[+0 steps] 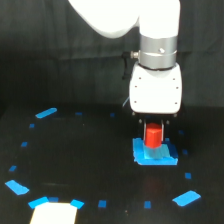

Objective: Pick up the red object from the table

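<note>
Arm: a white xArm (150, 30) comes in from the top of the exterior view and points straight down, its silver wrist ring above a white boxy gripper body

Gripper: the gripper (154, 131) hangs low over the table, right above the blue square, its dark fingers dropping from the white housing on either side of the block

Red object: the red object (153, 136), a small red-orange block, stands upright on the flat blue square piece (155, 154), right of centre in the exterior view, its top tucked up between the fingers

Jaws: closed in narrow, just at the block's sides; from here I can't make out whether they actually pinch it

Table: the table (90, 165) is broad and black, dotted with small blue tape marks in a rough ring

Larger tape strips: one far left (46, 113), one near right (186, 198)

Pale patch: a whitish patch (53, 213) at the near edge, left of centre
</note>
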Motion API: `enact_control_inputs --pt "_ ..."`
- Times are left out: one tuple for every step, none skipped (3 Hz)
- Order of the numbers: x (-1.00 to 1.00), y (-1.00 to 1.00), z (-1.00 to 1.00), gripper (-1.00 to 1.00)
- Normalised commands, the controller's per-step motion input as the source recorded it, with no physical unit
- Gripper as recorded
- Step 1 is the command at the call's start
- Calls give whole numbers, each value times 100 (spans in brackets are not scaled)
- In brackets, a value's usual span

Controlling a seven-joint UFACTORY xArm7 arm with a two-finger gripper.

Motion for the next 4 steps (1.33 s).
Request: enact_control_inputs --pt "57 65 99 -98" --pt "100 92 100 -100" --pt "21 67 100 -100" --pt "24 -41 100 -100"
